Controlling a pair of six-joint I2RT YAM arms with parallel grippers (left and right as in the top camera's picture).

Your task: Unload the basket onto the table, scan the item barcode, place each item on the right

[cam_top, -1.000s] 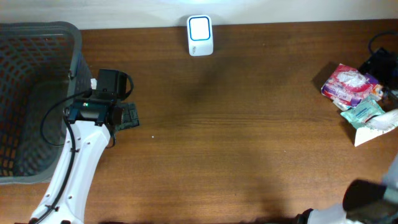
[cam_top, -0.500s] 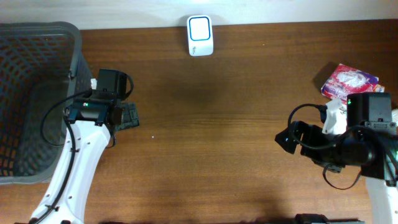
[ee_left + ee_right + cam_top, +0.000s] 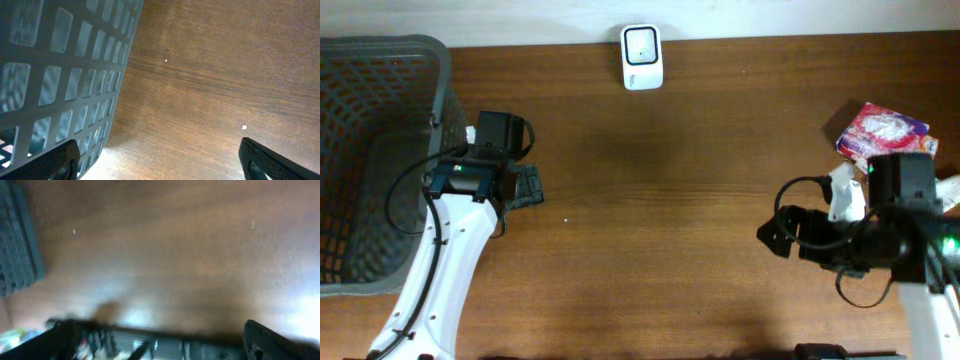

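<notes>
Overhead view. A brown wooden table (image 3: 670, 200) carries a dark mesh basket (image 3: 380, 43) at its left end and a white scanner (image 3: 642, 57) at the middle of its far edge. The left arm (image 3: 450, 250) stands just beside the basket, its left fingers (image 3: 527, 187) directed toward the table's middle. The right arm (image 3: 900, 240) lies at the right end, its right fingers (image 3: 775, 233) directed leftward, with a pink packet (image 3: 882, 130) near it.

My left arm (image 3: 438, 270) reaches in from the near-left corner of the desk (image 3: 660, 260). The left gripper (image 3: 525, 187) lies low and points right, spread wide. My right arm (image 3: 920, 300) rises at the near-right corner with its wrist bent left, and the right gripper (image 3: 775, 235) is also spread wide.
</notes>
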